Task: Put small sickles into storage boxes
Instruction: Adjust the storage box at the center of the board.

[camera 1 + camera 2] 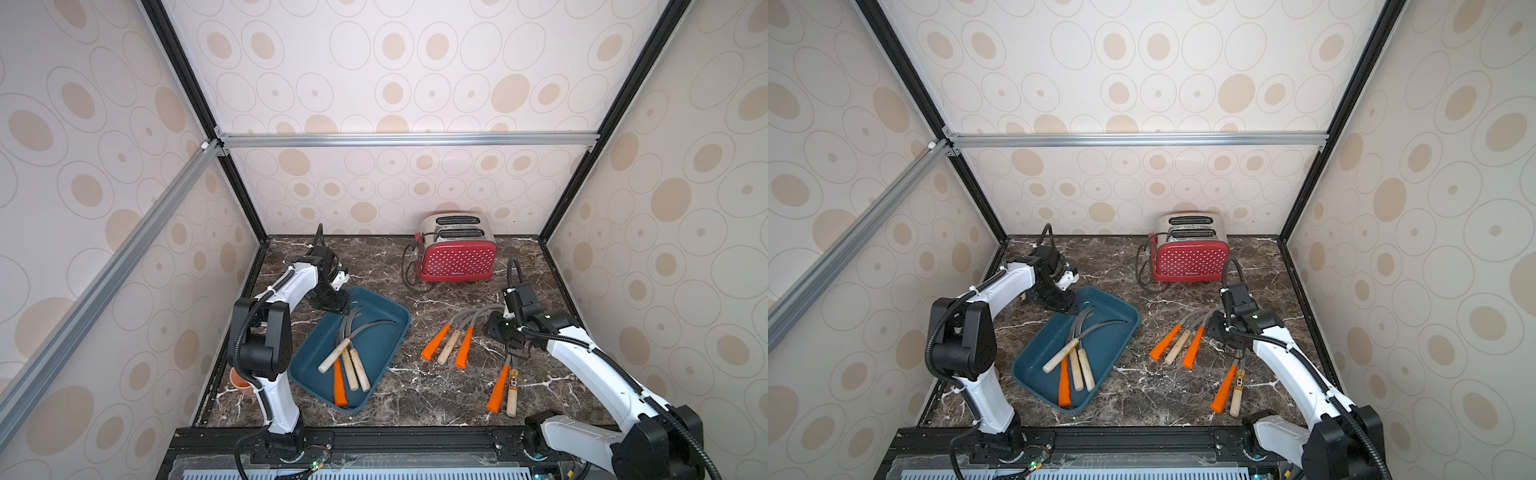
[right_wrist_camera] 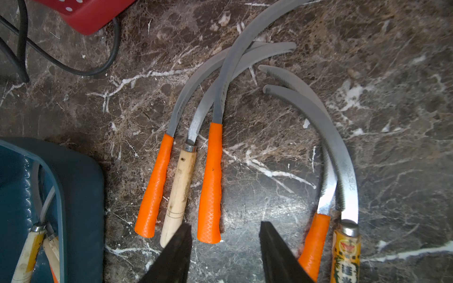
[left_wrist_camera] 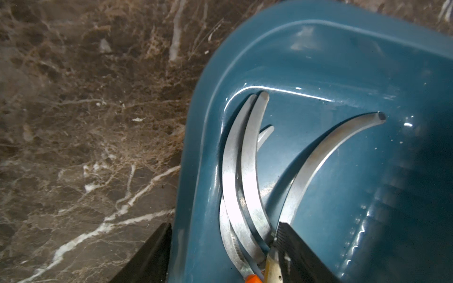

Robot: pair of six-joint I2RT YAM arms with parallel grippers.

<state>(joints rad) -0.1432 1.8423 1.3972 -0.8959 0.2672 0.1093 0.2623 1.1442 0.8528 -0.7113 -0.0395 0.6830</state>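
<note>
Left of centre in both top views, the left gripper masks the far corner of the dark teal plastic tray. A small terracotta-coloured cup sits half hidden behind that arm, lower left. At right, the right gripper covers the curved grey blades of two small sickles, one orange-handled and one wood-handled.

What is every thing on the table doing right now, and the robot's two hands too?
tray, flat on the table, partly filled.
four sickles, lying in the tray, blades overlapping.
three sickles, on the table, blades crossing.
two sickles, on the table, side by side.
toaster, upright, slots look empty.
left gripper, open above the blades in the tray, holding nothing.
right gripper, open above the table, holding nothing.
</note>
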